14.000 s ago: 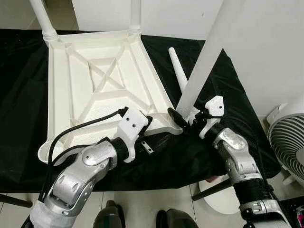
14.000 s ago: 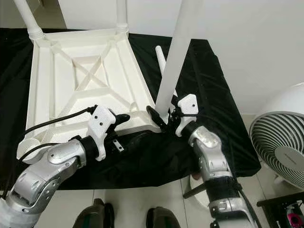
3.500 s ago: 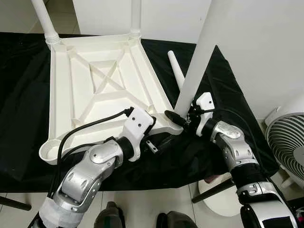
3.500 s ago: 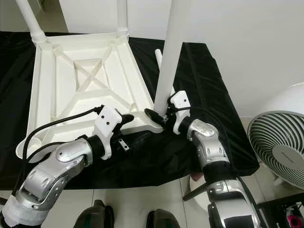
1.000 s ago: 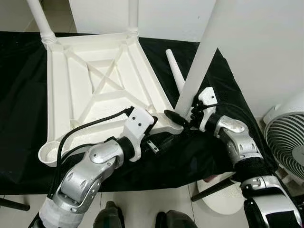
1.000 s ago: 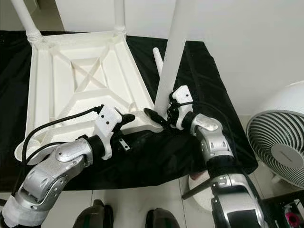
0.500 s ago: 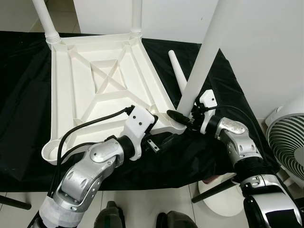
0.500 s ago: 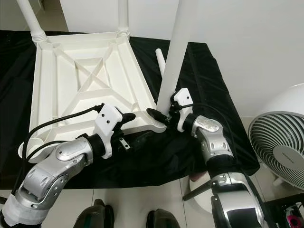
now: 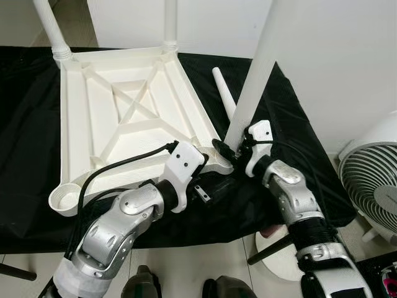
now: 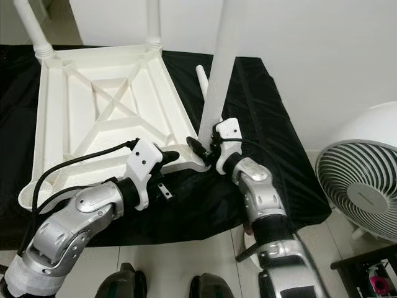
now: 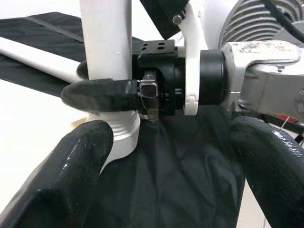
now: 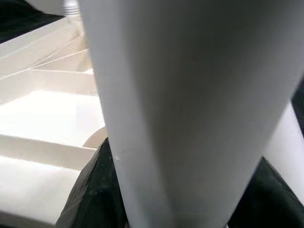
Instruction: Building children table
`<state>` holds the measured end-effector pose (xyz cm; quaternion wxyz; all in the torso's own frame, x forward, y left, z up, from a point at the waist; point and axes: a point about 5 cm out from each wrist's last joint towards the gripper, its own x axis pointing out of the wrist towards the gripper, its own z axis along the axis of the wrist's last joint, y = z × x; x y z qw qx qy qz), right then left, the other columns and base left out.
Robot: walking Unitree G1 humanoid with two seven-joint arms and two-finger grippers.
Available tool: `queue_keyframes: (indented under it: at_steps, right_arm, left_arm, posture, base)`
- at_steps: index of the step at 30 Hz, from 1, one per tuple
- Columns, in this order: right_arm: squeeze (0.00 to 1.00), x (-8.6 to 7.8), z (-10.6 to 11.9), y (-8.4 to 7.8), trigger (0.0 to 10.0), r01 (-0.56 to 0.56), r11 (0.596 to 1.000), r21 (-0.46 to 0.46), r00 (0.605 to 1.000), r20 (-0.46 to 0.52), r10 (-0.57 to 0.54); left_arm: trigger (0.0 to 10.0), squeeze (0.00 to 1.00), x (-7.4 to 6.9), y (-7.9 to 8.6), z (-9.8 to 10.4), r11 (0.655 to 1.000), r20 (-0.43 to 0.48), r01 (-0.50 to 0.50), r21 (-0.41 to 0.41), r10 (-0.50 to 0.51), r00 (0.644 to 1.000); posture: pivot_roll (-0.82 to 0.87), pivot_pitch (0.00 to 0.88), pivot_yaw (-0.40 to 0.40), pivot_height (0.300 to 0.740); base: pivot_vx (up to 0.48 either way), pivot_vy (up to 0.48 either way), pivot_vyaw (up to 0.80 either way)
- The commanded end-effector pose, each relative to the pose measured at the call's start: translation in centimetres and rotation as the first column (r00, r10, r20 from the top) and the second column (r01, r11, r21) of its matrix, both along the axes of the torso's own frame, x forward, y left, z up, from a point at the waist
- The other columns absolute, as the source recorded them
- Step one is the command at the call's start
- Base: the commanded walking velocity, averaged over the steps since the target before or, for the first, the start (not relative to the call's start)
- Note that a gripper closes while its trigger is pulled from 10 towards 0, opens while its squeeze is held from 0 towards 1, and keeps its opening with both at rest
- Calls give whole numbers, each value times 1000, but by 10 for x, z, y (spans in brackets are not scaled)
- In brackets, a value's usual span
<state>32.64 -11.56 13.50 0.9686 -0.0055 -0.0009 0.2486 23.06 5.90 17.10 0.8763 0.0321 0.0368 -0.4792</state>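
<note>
Right gripper (image 9: 232,151) clamps the white leg (image 9: 251,84) upright in the near-right corner socket of the upside-down tabletop (image 9: 118,127) to seat it, left gripper (image 9: 208,186) open, bracing just beside that corner.

The upturned children's table (image 9: 124,118) and its legs (image 9: 254,74) are plain white, crossed underneath by a moulded X of ribs. It lies on a black cloth (image 9: 291,143) over the worktop. The arms (image 9: 111,230) are silver with white wrist housings (fingers (image 11: 61,185) glossy black), and the fan (image 9: 372,186) is white.
</note>
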Motion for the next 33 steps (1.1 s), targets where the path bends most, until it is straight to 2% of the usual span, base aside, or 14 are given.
queue_keyframes:
  at_steps: [1, 2, 3, 5, 9, 13, 14, 15, 16, 21, 26, 28, 29, 33]
  right_arm:
    - [0, -2, -9, -8, 10000, 133, 991, 0, 990, -56, -133]
    - [0, -5, -8, -4, 10000, 224, 975, 3, 973, -55, -224]
    - [0, -5, -8, -4, 10000, 224, 975, 3, 973, -55, -224]
    - [0, -11, -9, 3, 10000, 344, 939, 28, 937, -69, -342]
    - [0, -16, -4, 21, 10000, 296, 954, 58, 955, -55, -293]
    - [0, -16, -2, 20, 10000, 305, 950, 68, 952, -52, -302]
    - [110, -15, -1, 17, 10000, 318, 944, 86, 947, -61, -314]
    - [110, -15, -1, 17, 10000, 318, 944, 86, 947, -61, -314]
    - [1000, -14, 1, 15, 10000, 322, 940, 111, 946, -67, -317]
    - [1000, -15, 5, 16, 10000, 305, 942, 143, 952, -65, -298]
    - [1000, -12, 13, 12, 10000, 206, 969, 138, 979, -34, -203]
    - [941, -11, 12, 8, 10000, 161, 980, 116, 987, -26, -159]
    - [0, -10, 11, 4, 10000, 107, 991, 85, 994, -22, -105]
    - [0, -11, 8, 0, 10000, 47, 997, 60, 999, -25, -45]
  left_arm:
    - [10000, 0, -1, -1, -3, 1000, -10, 26, 7, -25, 1000]
    - [10000, 0, 0, -1, -3, 1000, -8, 28, 7, -28, 1000]
    - [10000, 0, 0, -1, -3, 1000, -8, 28, 7, -28, 1000]
    - [10000, 0, 0, -2, -3, 999, -6, 32, 6, -32, 999]
    - [10000, 0, 0, -3, -3, 999, -5, 33, 6, -33, 999]
    - [10000, 0, 0, -3, -3, 999, -5, 33, 6, -33, 999]
    - [10000, 0, 0, -3, -3, 999, -6, 32, 6, -32, 999]
    - [10000, 0, 0, -3, -3, 999, -6, 32, 6, -32, 999]
    - [10000, 0, 0, -2, -3, 1000, -5, 29, 5, -29, 1000]
    - [10000, 0, 0, -2, -3, 1000, -6, 25, 3, -25, 1000]
    - [10000, 0, -1, -1, -4, 1000, -9, 20, 3, -20, 1000]
    - [10000, 0, 0, -1, -4, 1000, -8, 18, 5, -18, 1000]
    - [10000, 0, 0, -1, -4, 1000, -6, 17, 7, -17, 1000]
    - [10000, 0, 0, 0, -3, 1000, -2, 17, 9, -17, 1000]
  posture:
    - [-10, 13, -44, 740]
    - [-12, 13, -44, 740]
    - [-12, 13, -44, 740]
    - [-13, 12, -45, 740]
    - [-11, 11, -45, 740]
    - [-11, 11, -47, 740]
    - [-11, 11, -47, 740]
    - [-11, 11, -47, 740]
    - [-8, 11, -51, 740]
    - [-6, 13, -54, 740]
    - [-9, 19, -55, 740]
    - [-10, 21, -54, 740]
    - [-10, 22, -53, 740]
    - [-11, 24, -51, 740]
  base:
    - [0, 0, 0]
    - [0, 0, 0]
    - [0, 0, 0]
    - [0, 0, 0]
    - [0, 0, 0]
    - [0, 0, 0]
    - [0, 0, 0]
    - [0, 0, 0]
    - [0, 0, 0]
    - [0, 0, 0]
    - [0, 0, 0]
    - [0, 0, 0]
    - [0, 0, 0]
    - [0, 0, 0]
